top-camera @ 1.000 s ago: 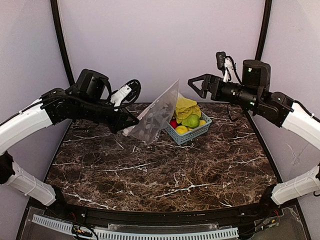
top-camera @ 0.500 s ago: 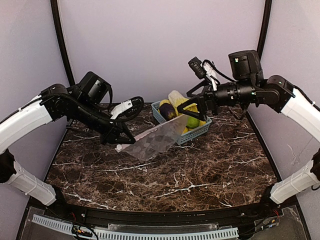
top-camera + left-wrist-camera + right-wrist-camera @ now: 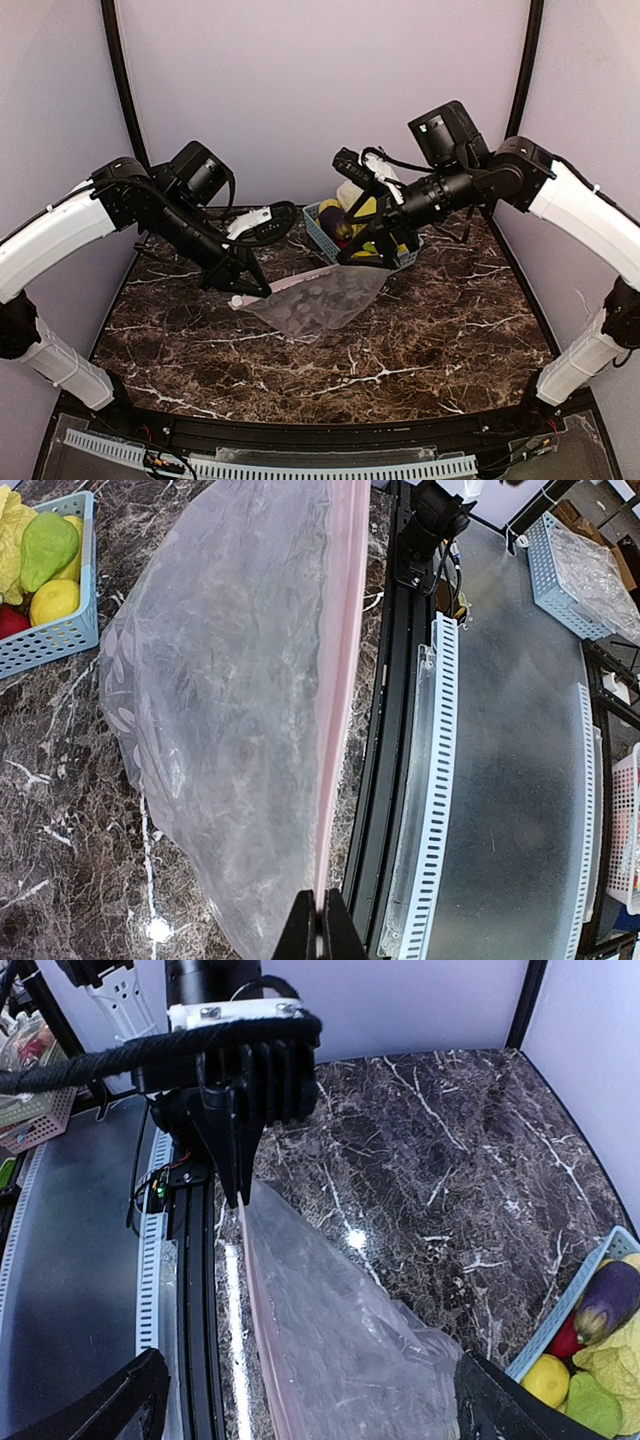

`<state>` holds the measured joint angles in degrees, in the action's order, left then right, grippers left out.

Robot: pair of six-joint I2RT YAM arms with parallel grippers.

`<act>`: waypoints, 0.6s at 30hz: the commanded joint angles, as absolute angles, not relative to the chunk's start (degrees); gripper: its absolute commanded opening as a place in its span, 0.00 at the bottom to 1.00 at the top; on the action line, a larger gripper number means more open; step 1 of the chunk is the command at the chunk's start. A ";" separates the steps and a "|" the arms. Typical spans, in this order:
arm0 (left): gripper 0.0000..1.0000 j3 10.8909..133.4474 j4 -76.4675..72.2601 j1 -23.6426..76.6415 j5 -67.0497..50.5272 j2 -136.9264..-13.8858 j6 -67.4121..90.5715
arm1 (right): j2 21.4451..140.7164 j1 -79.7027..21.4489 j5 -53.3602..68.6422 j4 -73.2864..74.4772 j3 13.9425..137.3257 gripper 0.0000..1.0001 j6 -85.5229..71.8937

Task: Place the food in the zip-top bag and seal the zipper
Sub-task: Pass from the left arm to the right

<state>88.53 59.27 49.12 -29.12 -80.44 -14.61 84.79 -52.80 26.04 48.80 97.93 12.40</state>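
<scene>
Left gripper [image 3: 318, 935] fingers clamped on zipper [image 3: 338, 680] corner, at 9 o'clock end of zip-top bag [image 3: 322, 300]. Bag hangs above marble table [image 3: 420, 350]; mouth looks shut, nothing inside.
Right gripper [image 3: 310, 1360] fingers wide apart, empty, over bag's 1 o'clock end.
Next, likely: pinch one zipper lip only, peel apart gently.
Blue basket [image 3: 62, 635], 1 o'clock of bag: eggplant [image 3: 608, 1300], cabbage [image 3: 350, 195], lemon [image 3: 52, 600], green fruit [image 3: 45, 542], red piece [image 3: 8, 622].

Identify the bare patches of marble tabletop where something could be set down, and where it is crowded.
Bare: the near half of the table, between the zip-top bag and the near edge; also the strip right of the basket. Crowded: far centre, where bag, basket, left claw and right claw bunch together.
</scene>
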 commanded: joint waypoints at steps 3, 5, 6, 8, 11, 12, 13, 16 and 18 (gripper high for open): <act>0.01 91.01 61.83 49.31 -30.87 -81.03 -16.05 | 87.71 -55.19 28.83 53.68 101.05 0.95 14.87; 0.01 91.13 61.71 49.28 -30.96 -81.18 -16.25 | 88.24 -55.36 28.68 53.42 100.67 0.94 15.00; 0.01 91.20 61.66 49.28 -30.88 -81.20 -16.25 | 88.49 -55.41 28.84 53.26 100.52 0.93 14.95; 0.01 91.29 61.62 49.30 -30.94 -81.21 -16.38 | 89.00 -55.50 29.14 53.19 100.35 0.91 14.96; 0.01 91.33 61.27 49.27 -31.09 -81.00 -16.38 | 89.47 -55.63 29.05 53.02 99.85 0.85 14.97; 0.01 91.32 61.22 49.29 -31.06 -80.78 -16.36 | 89.54 -55.63 29.01 52.81 99.54 0.84 14.93; 0.01 91.32 60.94 49.28 -31.03 -80.73 -16.33 | 89.48 -55.63 29.00 52.63 99.17 0.82 14.96; 0.01 91.32 60.72 49.30 -30.98 -80.37 -16.24 | 89.33 -55.62 29.65 51.64 98.18 0.76 14.95; 0.01 91.20 60.59 49.31 -31.02 -80.19 -16.10 | 89.46 -55.63 29.71 51.46 97.79 0.73 14.99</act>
<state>89.97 60.10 49.12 -30.04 -81.43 -15.44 89.14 -55.09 28.69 52.69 98.85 14.74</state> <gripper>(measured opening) 0.010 0.749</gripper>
